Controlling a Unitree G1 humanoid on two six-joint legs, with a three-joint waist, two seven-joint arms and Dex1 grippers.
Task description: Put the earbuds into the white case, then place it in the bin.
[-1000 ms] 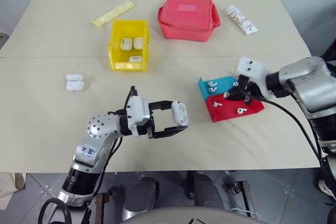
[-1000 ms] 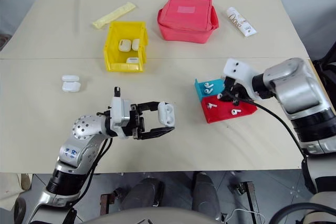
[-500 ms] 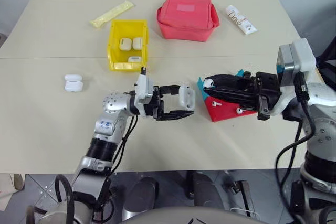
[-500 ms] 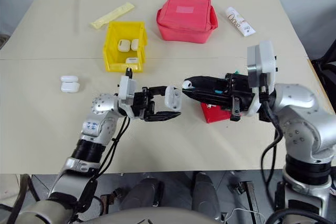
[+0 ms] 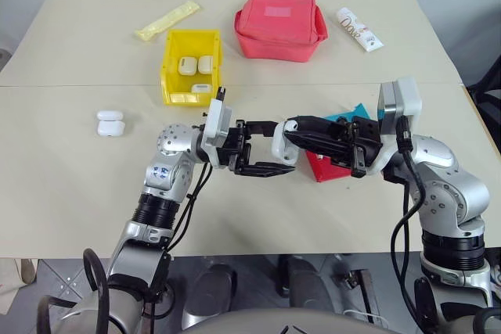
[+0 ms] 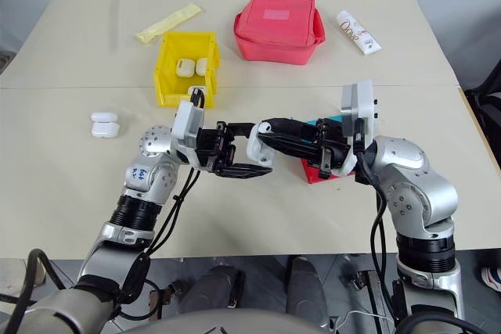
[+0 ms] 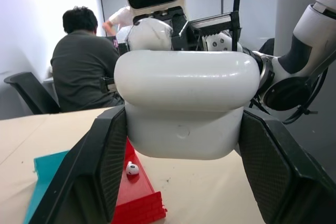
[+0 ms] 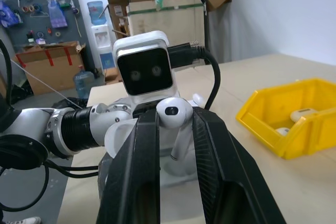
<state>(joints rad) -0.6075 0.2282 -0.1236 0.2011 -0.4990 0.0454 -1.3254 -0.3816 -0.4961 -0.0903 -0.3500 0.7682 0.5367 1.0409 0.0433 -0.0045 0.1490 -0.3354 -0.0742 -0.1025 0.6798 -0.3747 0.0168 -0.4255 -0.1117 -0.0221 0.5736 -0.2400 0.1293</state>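
Both grippers brought together mid-tabletop since earlier. Left gripper [image 5: 264, 150] clamps the white case [image 7: 186, 106]; right gripper [image 8: 175, 124] pinches an earbud [image 8: 175, 113], apparently just above it. Insertion next, probably.

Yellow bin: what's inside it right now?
Three small white cases lie in the yellow bin: two side by side toward the back, one near the front lip. Its front wall hides the floor just behind it.

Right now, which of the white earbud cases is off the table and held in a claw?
The glossy white plastic earbud case clamped in the left claw, in mid-air. The others sit in the yellow plastic bin or lie alone on the table.
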